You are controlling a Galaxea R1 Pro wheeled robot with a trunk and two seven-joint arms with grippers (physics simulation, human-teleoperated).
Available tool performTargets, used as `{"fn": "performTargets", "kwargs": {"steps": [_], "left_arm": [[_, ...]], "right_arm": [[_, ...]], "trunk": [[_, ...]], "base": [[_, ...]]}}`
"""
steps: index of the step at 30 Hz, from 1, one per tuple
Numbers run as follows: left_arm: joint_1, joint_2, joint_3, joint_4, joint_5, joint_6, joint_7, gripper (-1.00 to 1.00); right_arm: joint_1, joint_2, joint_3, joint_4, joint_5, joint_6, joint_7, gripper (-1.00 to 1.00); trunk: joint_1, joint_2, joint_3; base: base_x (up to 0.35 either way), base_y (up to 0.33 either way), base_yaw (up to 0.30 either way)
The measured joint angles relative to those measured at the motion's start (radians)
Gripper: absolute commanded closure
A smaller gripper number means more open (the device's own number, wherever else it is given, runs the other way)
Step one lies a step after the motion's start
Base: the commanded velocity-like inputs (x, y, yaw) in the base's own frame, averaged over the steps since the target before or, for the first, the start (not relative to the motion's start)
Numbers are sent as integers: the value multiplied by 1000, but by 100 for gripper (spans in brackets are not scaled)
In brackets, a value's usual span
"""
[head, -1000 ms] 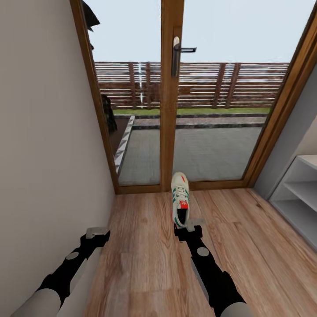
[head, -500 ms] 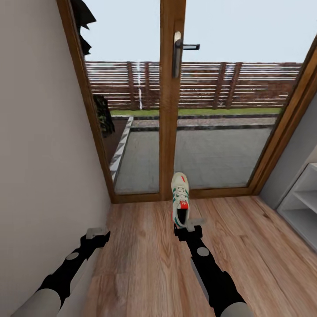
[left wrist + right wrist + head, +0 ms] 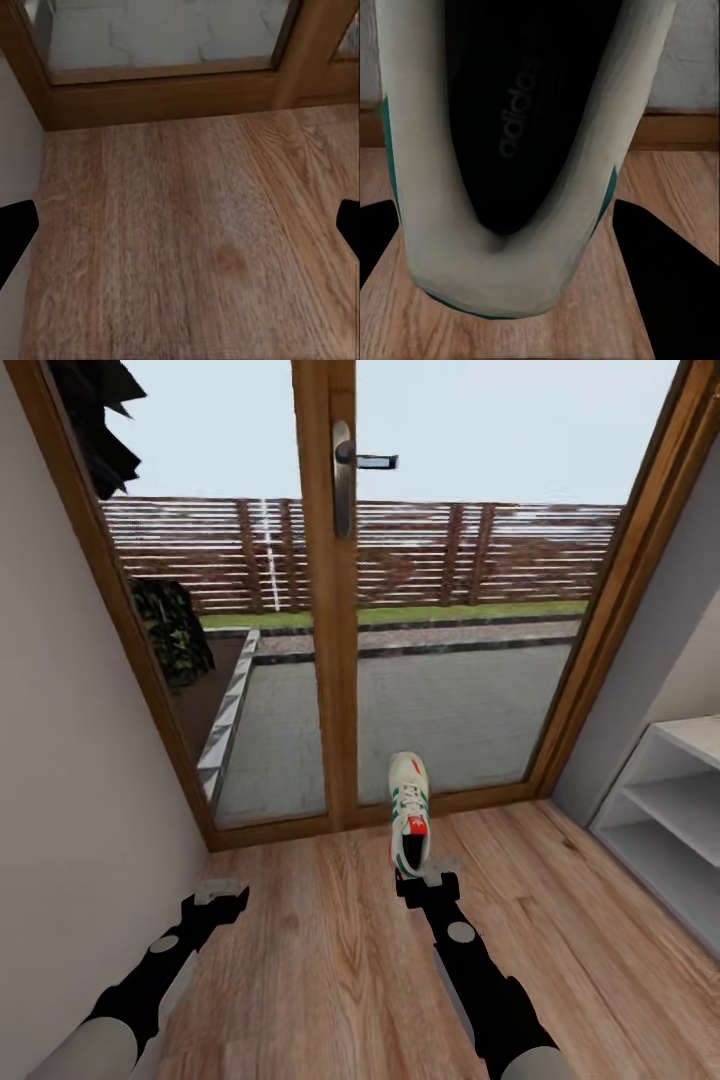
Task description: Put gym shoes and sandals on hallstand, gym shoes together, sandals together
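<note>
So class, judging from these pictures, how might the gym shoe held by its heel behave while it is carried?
The gym shoe juts toe-forward from the right gripper, so it may droop or swing. Its heel collar looks padded, so it probably squashes rather than slips. It likely weighs little.

Light brown wood-plank corridor floor (image 3: 330, 960) runs up to a glazed wooden door (image 3: 330, 660); at the right edge, the pale grey-white hallstand (image 3: 670, 810) stands on it, with open shelf tiers.
</note>
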Motion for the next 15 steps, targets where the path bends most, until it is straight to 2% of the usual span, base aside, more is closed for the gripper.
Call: {"fn": "performTargets", "kwargs": {"steps": [4,11,14,15], "left_arm": [[1,0,0,0,0,-1,-4,-100],[12,10,2,2,1,-3,-9,-100],[48,12,5,2,1,-5,-3,-100],[84,12,7,2,2,-7,2,-100]], "right_arm": [[0,0,1,4,0,0,0,100],[0,-2,0,12,2,-1,-2,100],[2,-9,-1,25,5,-1,-3,100],[4,-14,-3,50,5,-2,-4,100]], "trunk": [[0,0,0],[0,0,3],[0,0,5],[0,0,5]], "base": [[35,-10,-266],[251,-103,-276],[293,-121,-285],[317,-87,-288]]}}
